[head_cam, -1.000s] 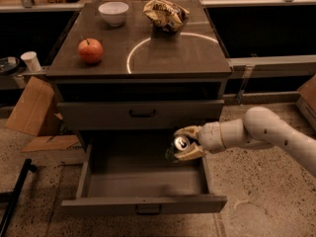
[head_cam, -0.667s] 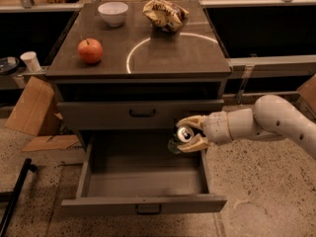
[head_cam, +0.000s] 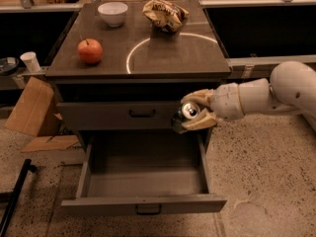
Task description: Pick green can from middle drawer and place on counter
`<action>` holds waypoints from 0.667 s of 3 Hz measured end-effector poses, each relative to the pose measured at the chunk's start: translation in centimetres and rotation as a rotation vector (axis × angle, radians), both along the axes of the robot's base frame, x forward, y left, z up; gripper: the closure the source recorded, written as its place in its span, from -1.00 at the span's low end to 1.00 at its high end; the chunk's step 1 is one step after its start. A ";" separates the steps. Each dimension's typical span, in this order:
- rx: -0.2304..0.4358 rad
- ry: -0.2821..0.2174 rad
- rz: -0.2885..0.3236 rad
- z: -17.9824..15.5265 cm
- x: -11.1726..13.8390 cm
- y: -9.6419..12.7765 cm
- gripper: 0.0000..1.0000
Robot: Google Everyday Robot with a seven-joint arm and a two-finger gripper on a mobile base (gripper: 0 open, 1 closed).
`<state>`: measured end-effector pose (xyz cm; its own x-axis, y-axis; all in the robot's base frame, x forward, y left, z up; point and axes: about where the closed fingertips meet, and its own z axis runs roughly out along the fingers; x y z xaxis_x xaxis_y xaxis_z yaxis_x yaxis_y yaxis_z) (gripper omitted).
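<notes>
Possibly risking a knock against the front edge of the glossy dark grey-brown counter (head_cam: 163,53) while rising, jolting the small dark green drink can (head_cam: 179,121) loose and dropping it into the wide grey metal middle drawer (head_cam: 143,205) gaping open below. Probably also risking a bump into the round red apple (head_cam: 90,51) or crumpled brown bag (head_cam: 165,15) while setting down. Gripping the can tilted, silver top facing outward, clamped between the cream fingers of the pincer (head_cam: 189,112), hanging in air before the upper grey drawer (head_cam: 98,115), beneath counter level.
</notes>
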<state>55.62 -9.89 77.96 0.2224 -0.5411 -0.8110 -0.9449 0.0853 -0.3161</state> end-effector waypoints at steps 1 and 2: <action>0.000 -0.002 -0.002 0.5 0.1 -0.1 1.00; -0.006 -0.006 -0.023 2.1 0.6 0.3 1.00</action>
